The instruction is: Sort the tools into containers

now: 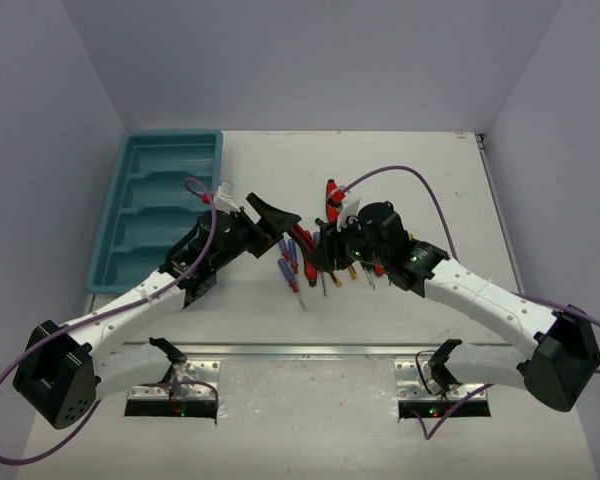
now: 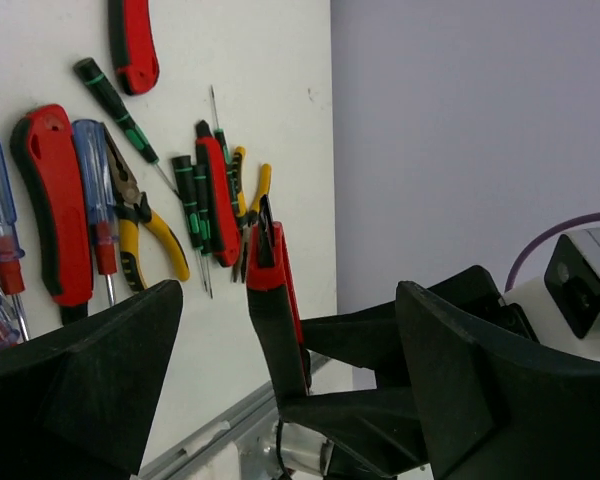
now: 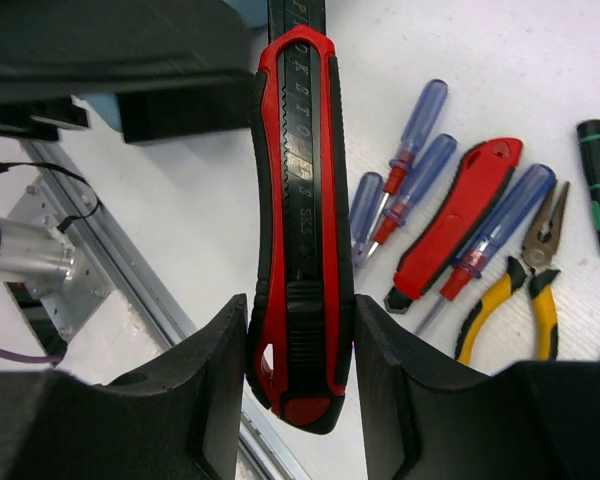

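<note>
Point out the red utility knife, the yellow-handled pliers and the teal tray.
red utility knife (image 3: 302, 200), right wrist view, on the black strip down its middle.
yellow-handled pliers (image 3: 535, 262), right wrist view, on the joint above the handles.
teal tray (image 1: 170, 136), top external view, on its far rim.

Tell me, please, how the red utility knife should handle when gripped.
The utility knife looks rigid, so flexing seems unlikely. Its ribbed edge likely resists slipping. Gripped near one end by the right end effector, it may pivot.
</note>
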